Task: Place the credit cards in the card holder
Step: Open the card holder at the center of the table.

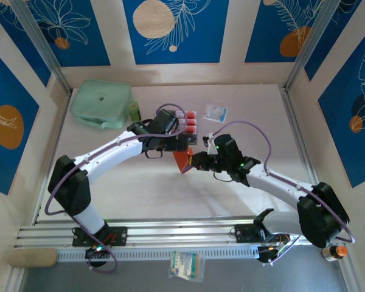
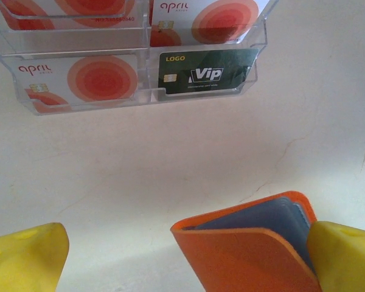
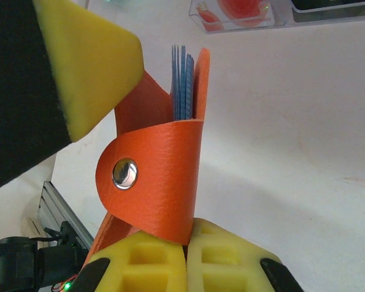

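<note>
Orange card holder (image 3: 164, 176): held upright above the bench (image 1: 170, 194), pockets exposed for loading.
Right gripper (image 3: 185, 255): clenched on its lower fold.
Left gripper (image 2: 184, 258): spread wide beside it, nothing grasped.
Credit cards (image 2: 103, 79): parked in clear rack (image 2: 146, 100) beyond.

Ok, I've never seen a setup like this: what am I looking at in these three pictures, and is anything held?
Two robot arms stand at the near edge of a table. One picture looks down from above; the other two come from wrist cameras, yellow fingers in view. The right gripper is shut on the snap flap of the orange card holder. The left gripper is open, the holder between its fingers. A clear tray holds the credit cards and a green VIP card. A mint pouch lies at the far left.
</note>
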Robot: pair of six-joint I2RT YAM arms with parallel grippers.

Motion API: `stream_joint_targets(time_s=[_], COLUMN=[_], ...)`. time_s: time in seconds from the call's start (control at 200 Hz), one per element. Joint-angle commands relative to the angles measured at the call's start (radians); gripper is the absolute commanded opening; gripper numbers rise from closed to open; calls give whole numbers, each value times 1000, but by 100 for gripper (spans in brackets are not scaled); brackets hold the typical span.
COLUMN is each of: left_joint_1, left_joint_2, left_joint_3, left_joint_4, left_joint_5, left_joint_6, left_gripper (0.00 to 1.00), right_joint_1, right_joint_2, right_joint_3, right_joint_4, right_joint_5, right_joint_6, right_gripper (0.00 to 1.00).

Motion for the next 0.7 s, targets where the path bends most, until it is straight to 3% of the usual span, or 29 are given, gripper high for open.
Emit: stream_joint_targets(time_s=[0.0,0.695], left_joint_1=[-9,18], left_joint_2=[-19,-117], left_joint_3=[-38,-253], left_joint_4=[-30,-62], left_joint_5=[-26,-113], left_joint_6=[19,75], left_gripper=[100,100], right_joint_1=[-12,-67], right_joint_2=[-6,-35], right_joint_3=[10,-69], right_joint_4=[-13,29], right_joint_5=[20,12], right_joint_6=[2,67], right_gripper=[0,0])
